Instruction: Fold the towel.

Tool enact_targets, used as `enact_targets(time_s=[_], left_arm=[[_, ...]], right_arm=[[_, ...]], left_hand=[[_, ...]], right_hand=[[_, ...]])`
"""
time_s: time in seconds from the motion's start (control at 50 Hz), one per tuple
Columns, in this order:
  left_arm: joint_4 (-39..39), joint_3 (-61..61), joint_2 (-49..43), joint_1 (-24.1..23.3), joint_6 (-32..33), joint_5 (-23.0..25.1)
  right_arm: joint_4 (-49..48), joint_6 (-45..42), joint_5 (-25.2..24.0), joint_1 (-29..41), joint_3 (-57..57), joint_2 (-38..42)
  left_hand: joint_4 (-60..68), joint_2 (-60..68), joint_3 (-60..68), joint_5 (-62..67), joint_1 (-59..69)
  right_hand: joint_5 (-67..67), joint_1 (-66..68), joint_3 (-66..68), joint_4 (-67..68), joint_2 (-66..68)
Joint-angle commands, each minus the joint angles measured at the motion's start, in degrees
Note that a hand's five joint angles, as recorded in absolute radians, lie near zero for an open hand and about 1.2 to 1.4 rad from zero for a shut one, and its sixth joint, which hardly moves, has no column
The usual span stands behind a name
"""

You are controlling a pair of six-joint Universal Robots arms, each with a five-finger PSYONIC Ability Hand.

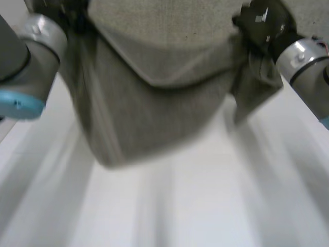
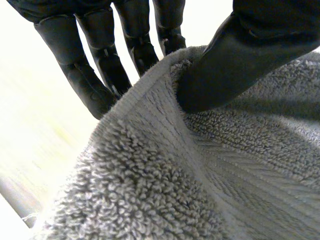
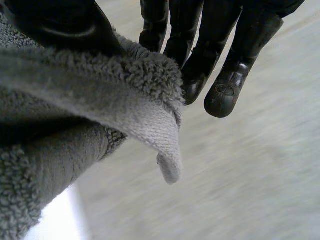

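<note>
- The left arm [image 1: 28, 56] comes in at the upper left of the head view: a grey joint with a light-blue cap below it.
- The left hand [image 2: 250, 45] has the towel [image 1: 154, 113] in a pinch. In its wrist view the thumb presses down on the pile just inside the hem [image 2: 145, 95], and the nearly straight fingers [image 2: 92, 82] stand behind that edge. The cloth is caught between them.
- The grey towel is held up between the two hands and spans the upper middle of the head view. A flap [image 1: 169, 46] drapes over its upper part, and the flap's pale border comes to a blunt point near the frame's centre. The rest hangs down towards the lower left of centre, over the white tabletop [image 1: 205, 206]. I cannot tell whether the bottom edge touches the tabletop.
- The right hand [image 1: 262, 28], at the upper right of the head view, also grips the towel. In its wrist view the thumb [image 3: 55, 25] lies on top of the cloth and the fingers [image 3: 230, 85] are behind it, closed on the edge. A small corner [image 3: 169, 167] droops free just beside the fingertips.
- A bunched end of cloth hangs below that hand in the head view.
- The right arm [image 1: 303, 62] runs off the right edge of the head view.
</note>
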Motion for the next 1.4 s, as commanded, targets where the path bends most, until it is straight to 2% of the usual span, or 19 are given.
enact_targets(time_s=[0.02, 0.12, 0.16, 0.22, 0.32, 0.48, 0.52, 0.54, 0.56, 0.58, 0.6, 0.62, 0.64, 0.7, 0.82, 0.86, 1.04, 1.18, 1.4], left_arm=[[9.39, 2.92, 2.5, -0.42, -1.49, -0.9], [9.05, -9.57, 5.76, -0.42, -1.58, -0.2], [10.01, -20.59, 8.39, -0.24, -1.58, 0.24], [11.07, -26.27, 9.19, 0.11, -1.58, 0.94], [19.31, -47.41, 10.16, 0.98, -1.14, 3.66], [25.4, -60.62, 10.16, 3.36, -1.14, 6.21], [25.57, -61.51, 10.25, 3.45, -1.14, 6.22], [25.75, -62.13, 10.25, 3.45, -1.14, 6.22], [25.75, -62.13, 10.25, 3.45, -1.14, 6.22], [25.66, -62.48, 10.42, 3.45, -1.14, 6.13], [25.66, -62.48, 10.42, 3.45, -1.14, 6.13], [25.75, -62.66, 10.6, 3.45, -1.14, 6.13], [25.75, -62.75, 10.95, 3.45, -1.23, 6.13], [25.84, -62.92, 11.74, 3.54, -1.49, 6.13], [26.1, -63.19, 12.01, 3.62, -1.58, 6.13], [26.1, -63.27, 12.18, 3.71, -1.58, 6.13], [26.19, -63.89, 12.18, 3.71, -1.58, 6.13], [26.19, -63.89, 12.18, 4.59, -1.58, 6.22], [26.19, -63.98, 12.09, 5.47, -1.58, 6.22]], right_arm=[[-18.63, 10.75, 2.87, 0.05, 8.98, -6.02], [-13.27, 12.5, 2.0, -0.04, 14.69, -7.6], [-7.06, 11.54, 0.77, 0.14, 18.45, -7.43], [-4.48, 10.66, 0.15, 0.14, 20.23, -7.16], [0.44, 3.74, -4.93, -0.39, 28.56, -4.88], [4.56, -5.41, -8.37, -2.22, 33.85, -0.22], [6.84, -5.86, -8.38, -2.93, 33.59, -0.22], [9.38, -6.04, -8.38, -3.37, 33.24, -0.39], [9.41, -6.04, -8.38, -3.38, 33.24, -0.39], [12.19, -6.04, -8.29, -3.81, 32.8, -0.65], [12.22, -6.04, -8.29, -3.82, 32.8, -0.66], [15.09, -6.3, -8.37, -4.16, 32.27, -1.01], [17.99, -6.04, -8.55, -4.6, 31.57, -1.18], [24.05, -5.52, -8.99, -5.83, 29.82, -2.32], [31.99, -4.11, -9.78, -7.86, 26.82, -3.38], [35.32, -0.7, -10.13, -8.21, 23.93, -3.91], [36.92, 13.73, -11.1, -9.0, 15.31, -3.38], [39.28, 21.02, -10.66, -9.0, 4.17, 5.39], [48.95, 22.08, -10.92, -8.3, -6.48, 19.19]], left_hand=[[-6.55, -5.22, -8.47, -14.03, -0.94], [-6.55, -5.22, -8.47, -14.03, -0.94], [-6.55, -5.22, -8.47, -14.03, -0.94], [-6.55, -5.22, -8.47, -14.03, -0.94], [-6.55, -5.22, -8.47, -14.03, -0.94], [-6.55, -5.22, -8.47, -14.03, -0.94], [-6.55, -5.22, -8.47, -14.03, -0.94], [-6.55, -5.22, -8.47, -14.03, -0.94], [-6.55, -5.22, -8.47, -14.03, -0.94], [-6.55, -5.22, -8.47, -14.03, -0.94], [-6.55, -5.22, -8.47, -14.03, -0.94], [-6.55, -5.22, -8.47, -14.03, -0.94], [-6.55, -5.22, -8.47, -14.03, -0.94], [-6.55, -5.22, -8.47, -14.03, -0.94], [-6.55, -5.22, -8.47, -14.03, -0.94], [-6.55, -5.22, -8.47, -14.03, -0.94], [-6.55, -5.22, -8.47, -14.03, -0.94], [-6.55, -5.22, -8.47, -14.03, -0.94], [-6.55, -5.22, -8.47, -14.03, -0.94]], right_hand=[[3.88, 5.83, 3.63, 3.68, 3.57], [3.88, 5.83, 3.63, 3.68, 3.57], [3.88, 5.83, 3.63, 3.68, 3.57], [3.88, 5.83, 3.63, 3.68, 3.57], [3.88, 5.83, 3.63, 3.68, 3.57], [3.88, 5.83, 3.63, 3.68, 3.57], [3.11, 5.05, 2.86, 2.91, 2.8], [-5.9, -3.95, -6.14, -6.09, -6.2], [-5.99, -4.04, -6.24, -6.19, -6.29], [-21.64, -19.69, -21.89, -21.84, -21.94], [-21.8, -19.85, -22.05, -22.0, -22.1], [-38.78, -36.84, -39.03, -38.98, -39.09], [-47.78, -45.83, -48.03, -47.98, -48.09], [-54.4, -52.46, -54.65, -54.6, -54.71], [-56.95, -55.01, -57.2, -57.15, -57.26], [-56.79, -54.84, -57.04, -56.99, -57.09], [-55.94, -54.0, -56.19, -56.14, -56.25], [-54.1, -52.15, -54.35, -54.3, -54.4], [-48.89, -46.94, -49.13, -49.08, -49.19]])
